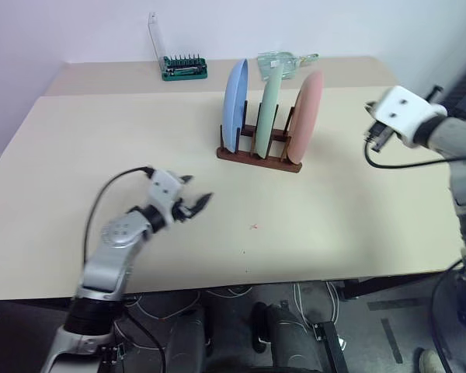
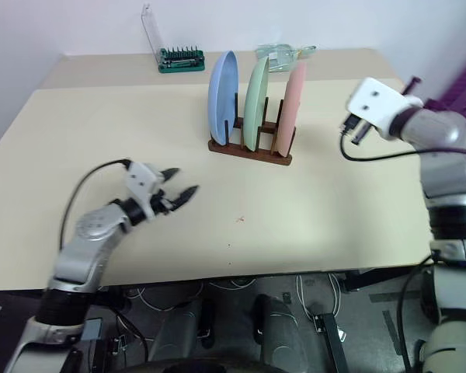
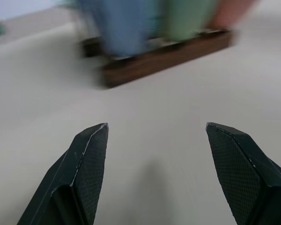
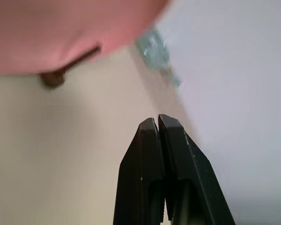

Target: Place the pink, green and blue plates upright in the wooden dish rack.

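The blue plate [image 1: 234,105], green plate [image 1: 269,109] and pink plate [image 1: 304,116] stand upright side by side between the pegs of the wooden dish rack [image 1: 260,158], at the middle back of the table. My left gripper [image 1: 196,203] hovers low over the table in front and to the left of the rack, open and empty, pointing toward it. Seen from the left wrist, the rack [image 3: 168,56] lies ahead of the spread fingers. My right gripper [image 2: 353,132] is raised to the right of the pink plate [image 4: 61,28], shut on nothing, apart from it.
A green screwdriver-bit holder [image 1: 184,67] and a clear plastic item [image 1: 283,61] sit at the table's back edge. The beige table [image 1: 311,225] is bare in front of the rack. Cables hang below the front edge.
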Motion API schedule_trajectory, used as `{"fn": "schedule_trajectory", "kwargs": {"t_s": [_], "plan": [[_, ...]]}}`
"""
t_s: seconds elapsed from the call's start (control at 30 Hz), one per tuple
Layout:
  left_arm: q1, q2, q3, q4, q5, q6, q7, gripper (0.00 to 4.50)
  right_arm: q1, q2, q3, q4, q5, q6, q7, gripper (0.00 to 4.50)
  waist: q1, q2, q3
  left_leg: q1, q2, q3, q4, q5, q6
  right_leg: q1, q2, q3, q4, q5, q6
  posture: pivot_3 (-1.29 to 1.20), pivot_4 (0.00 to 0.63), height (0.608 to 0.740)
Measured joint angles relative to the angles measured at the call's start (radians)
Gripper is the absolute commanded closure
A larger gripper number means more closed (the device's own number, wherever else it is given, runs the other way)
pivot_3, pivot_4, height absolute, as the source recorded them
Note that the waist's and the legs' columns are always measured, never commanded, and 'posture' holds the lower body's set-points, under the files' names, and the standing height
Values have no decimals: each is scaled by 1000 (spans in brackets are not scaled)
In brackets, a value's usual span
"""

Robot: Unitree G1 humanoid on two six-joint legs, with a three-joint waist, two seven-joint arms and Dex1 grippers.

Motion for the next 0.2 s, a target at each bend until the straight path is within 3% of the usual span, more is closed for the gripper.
{"fn": "schedule_trajectory", "kwargs": {"t_s": [0.2], "plan": [[68, 102, 96, 68, -5, -23, -13, 1069, 144, 1, -82, -48, 146, 42, 64, 4443, -5, 1, -1, 2, 1, -1, 0, 0, 0, 1, 0, 1, 1, -2, 3, 0, 150, 730]]}}
